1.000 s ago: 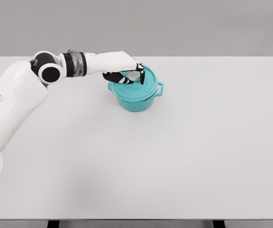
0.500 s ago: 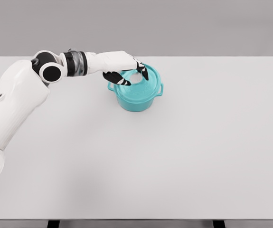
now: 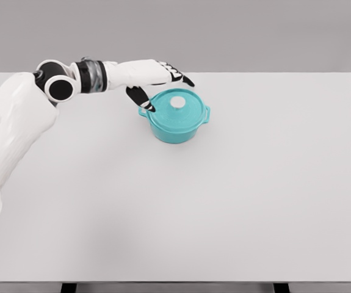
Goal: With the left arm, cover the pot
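Left hand [image 3: 157, 78] hovers just behind & left of the teal round pot [image 3: 175, 124], fingers spread w/ nothing held. Fingertips [image 3: 187, 81] are dark, pointing right past the pot's far rim; thumb [image 3: 140, 99] hangs down toward the pot's left handle [image 3: 142, 111], v. close to it, contact can't be judged from this angle. White forearm w/ black & grey wrist band [image 3: 91, 76] runs back left to a round black elbow joint [image 3: 59, 89], then the upper arm drops to the lower-left corner of the head view.

Teal lid [image 3: 178, 110] sits flat on the pot, edges lined up w/ the rim all round, so pot is covered. Small white round knob [image 3: 178, 102] at lid centre, upright, nothing touching it. 2nd handle [image 3: 206, 114] sticks out on the pot's right side.

Pot stands on the white rectangular table [image 3: 236, 195], in the far half, a bit left of centre, well apart from every edge. Plain grey wall [image 3: 254, 33] behind the table. Two dark table legs [image 3: 281, 287] peek out below the near edge.
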